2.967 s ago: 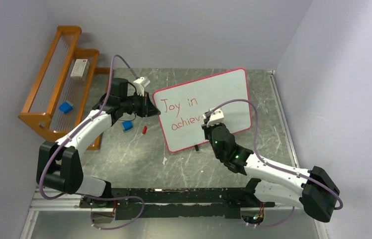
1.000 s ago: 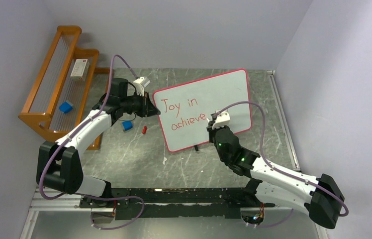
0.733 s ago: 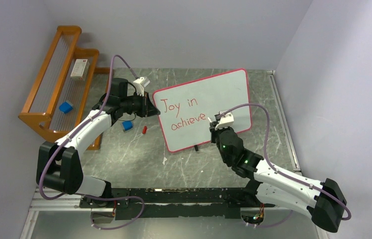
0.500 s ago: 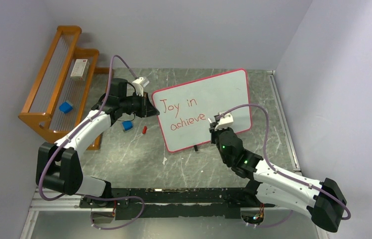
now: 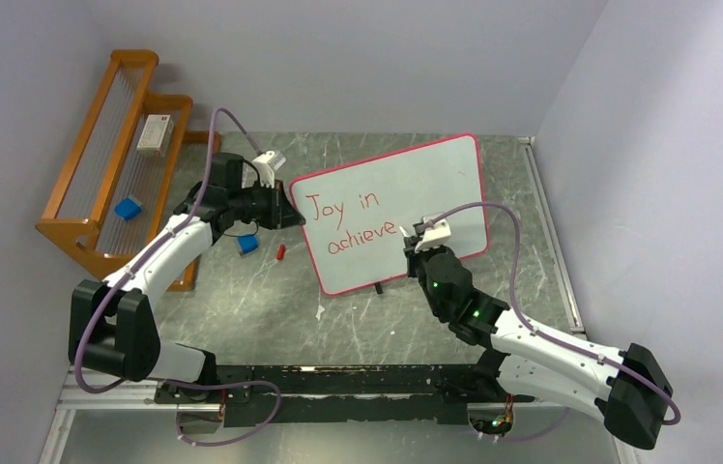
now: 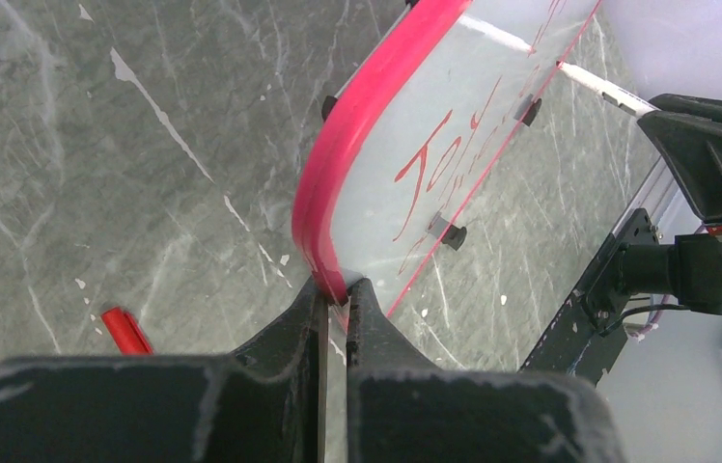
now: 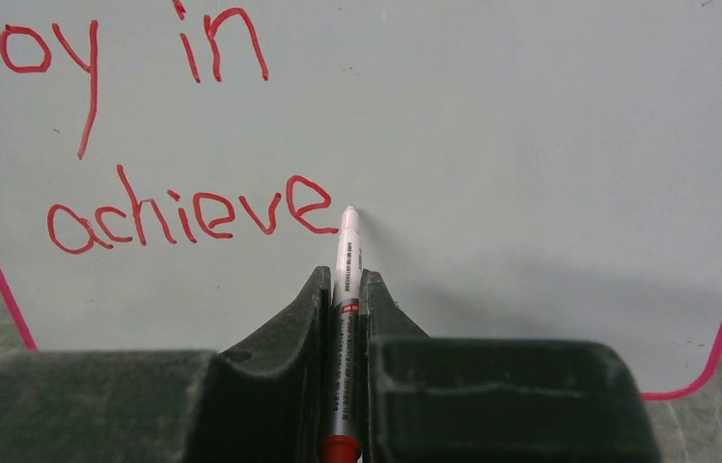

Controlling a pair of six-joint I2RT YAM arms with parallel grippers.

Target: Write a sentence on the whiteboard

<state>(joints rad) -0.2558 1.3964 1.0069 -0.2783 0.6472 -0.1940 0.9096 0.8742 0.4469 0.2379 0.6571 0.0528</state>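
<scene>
The whiteboard (image 5: 435,184), white with a pink rim, lies tilted on the table and reads "Joy in achieve" in red. My left gripper (image 5: 289,215) is shut on its left rim; the left wrist view shows the pink edge of the whiteboard (image 6: 357,125) pinched between the jaws of the left gripper (image 6: 338,287). My right gripper (image 5: 414,247) is shut on a white marker with a red end. In the right wrist view the marker (image 7: 346,253) sticks out of the right gripper (image 7: 343,275), its tip at the whiteboard (image 7: 531,125) just right of the last "e".
A red marker cap (image 5: 281,251) and a small blue object (image 5: 247,245) lie on the table left of the board. A wooden rack (image 5: 87,232) at the far left holds a blue block (image 5: 128,208) and a white box (image 5: 154,132). Walls close in on both sides.
The last "e" of "achieve" was added. My right gripper moved right with the marker to just past it. The left gripper and the board's left edge shifted slightly left.
</scene>
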